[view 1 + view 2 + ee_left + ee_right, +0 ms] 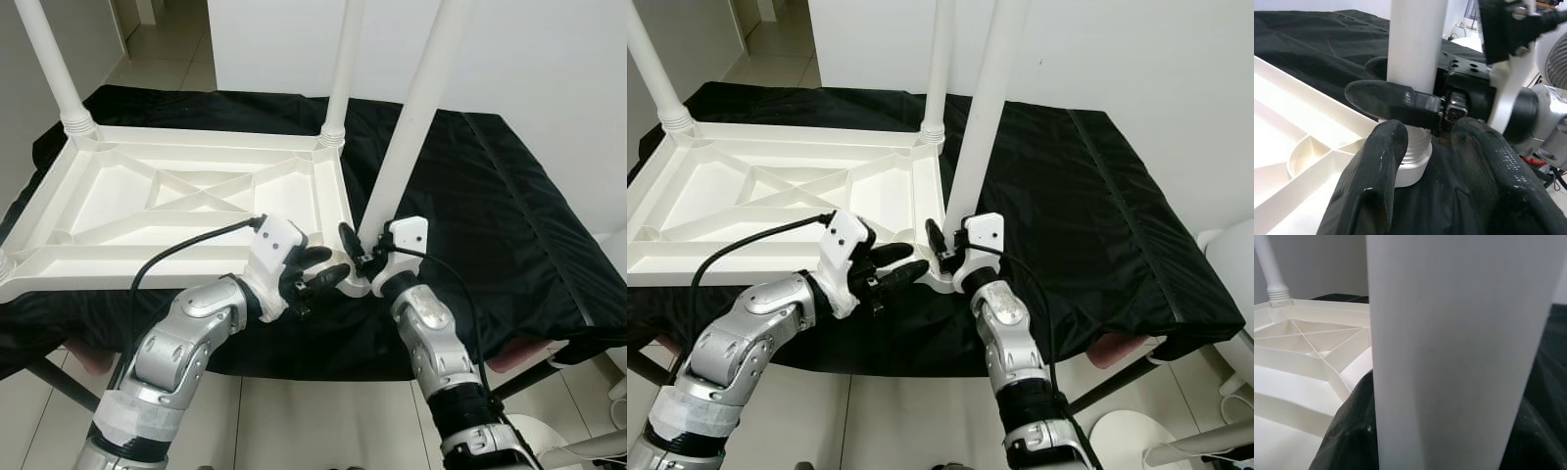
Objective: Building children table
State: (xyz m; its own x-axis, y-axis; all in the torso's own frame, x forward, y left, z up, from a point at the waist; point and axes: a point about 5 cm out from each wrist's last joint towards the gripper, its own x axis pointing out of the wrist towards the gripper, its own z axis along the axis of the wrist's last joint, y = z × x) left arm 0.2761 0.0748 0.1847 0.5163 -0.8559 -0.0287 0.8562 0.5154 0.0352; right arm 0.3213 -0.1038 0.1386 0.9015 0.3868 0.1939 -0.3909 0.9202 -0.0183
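Upturned table (186, 201) lies on the black-draped tabletop (509, 196), two legs already standing at its far corners. The loose leg (407, 147) stands near-upright at the table's near right corner, its threaded end (1410, 161) at the corner socket, its long axis leaning slightly right of vertical. Right hand (361, 257) is closed around the leg just above the thread. Left hand (318, 274), fingers (1376, 166) spread apart and empty, sits just left of the leg base. The right hand is therefore placed to turn the leg home.
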